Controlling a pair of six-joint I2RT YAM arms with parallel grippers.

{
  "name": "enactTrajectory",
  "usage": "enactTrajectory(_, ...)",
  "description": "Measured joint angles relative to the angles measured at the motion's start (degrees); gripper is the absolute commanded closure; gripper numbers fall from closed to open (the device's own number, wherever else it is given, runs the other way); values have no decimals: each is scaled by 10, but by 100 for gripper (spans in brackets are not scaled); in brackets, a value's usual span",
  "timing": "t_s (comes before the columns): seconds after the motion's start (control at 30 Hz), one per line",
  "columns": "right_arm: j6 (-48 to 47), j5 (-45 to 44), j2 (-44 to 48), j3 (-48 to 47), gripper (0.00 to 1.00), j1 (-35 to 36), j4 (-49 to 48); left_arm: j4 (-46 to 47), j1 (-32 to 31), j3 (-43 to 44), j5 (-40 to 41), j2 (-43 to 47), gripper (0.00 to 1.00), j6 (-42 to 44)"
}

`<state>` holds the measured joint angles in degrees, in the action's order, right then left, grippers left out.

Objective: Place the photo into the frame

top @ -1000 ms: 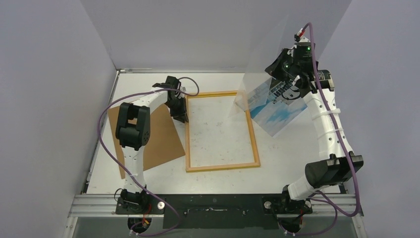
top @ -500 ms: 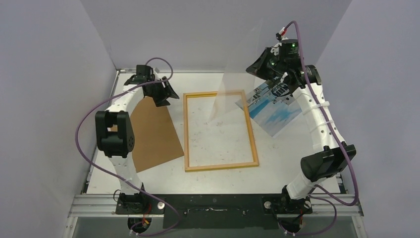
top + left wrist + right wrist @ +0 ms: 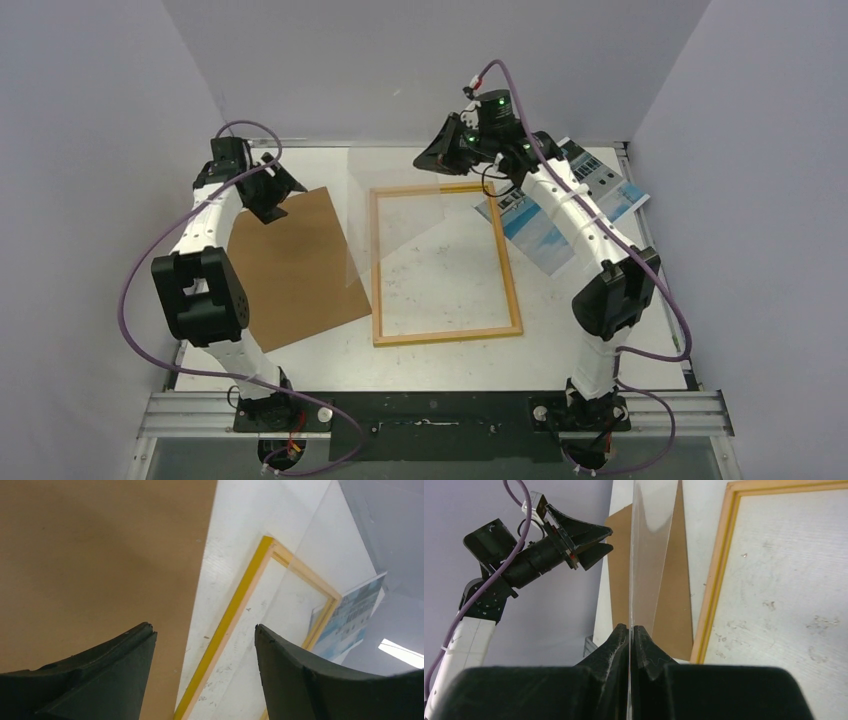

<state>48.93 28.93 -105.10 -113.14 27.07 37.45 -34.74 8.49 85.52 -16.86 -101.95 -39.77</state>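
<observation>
Both our arms swung left with the clear sheet (image 3: 649, 545).
Our right gripper (image 3: 630, 627) pinches it, upper middle; our left gripper (image 3: 204, 628) is wide apart over the brown board (image 3: 75, 555).

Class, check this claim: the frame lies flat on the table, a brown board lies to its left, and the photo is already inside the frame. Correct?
No. The photo is not inside the frame; it lies on the table to its right, as the top view shows. The frame does lie flat, with the brown board to its left.
</observation>
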Motion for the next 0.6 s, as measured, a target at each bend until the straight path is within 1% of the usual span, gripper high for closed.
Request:
enactTrajectory(0.13,19,16,-13,28,100,22,-28,-13,18,-36,9,22,23,1)
enactTrajectory(0.17,23,19,-10,45,100,23,-37,-15,18,-43,9,26,20,1)
enactTrajectory(0.2,28,20,-8,65,100,23,-45,-16,18,-49,8,28,10,2)
enactTrajectory(0.23,32,19,-7,87,100,22,-51,-17,17,-56,7,30,5,3)
enactTrajectory(0.27,36,19,-7,105,100,22,-56,-19,16,-59,5,30,3,6)
enactTrajectory(0.43,66,6,-7,212,100,21,-87,-23,16,-76,1,30,3,18)
enactTrajectory(0.6,63,-15,-3,271,100,18,-104,-24,16,-82,-5,30,3,35)
